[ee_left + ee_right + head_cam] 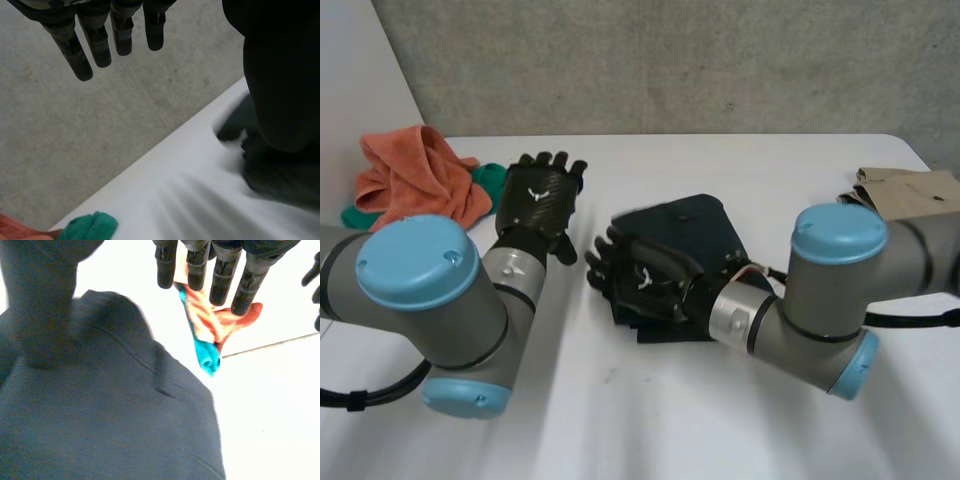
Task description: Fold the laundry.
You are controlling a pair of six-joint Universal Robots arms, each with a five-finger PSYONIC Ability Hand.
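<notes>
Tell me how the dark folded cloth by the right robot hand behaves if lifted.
Probably floppy: the dark folded cloth lies flat in soft, creased layers, so it would likely sag and unfold. Looks thin, so probably light. Pushed, it may bunch.

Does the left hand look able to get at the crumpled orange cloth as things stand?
Probably yes: the left hand, fingers straight, is right beside the crumpled orange cloth, with only a small green cloth between them and nothing else blocking.

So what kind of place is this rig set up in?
Likely a lab test bench, not a home: white table, concrete wall behind it, dark cloth and orange cloth laid out.
</notes>
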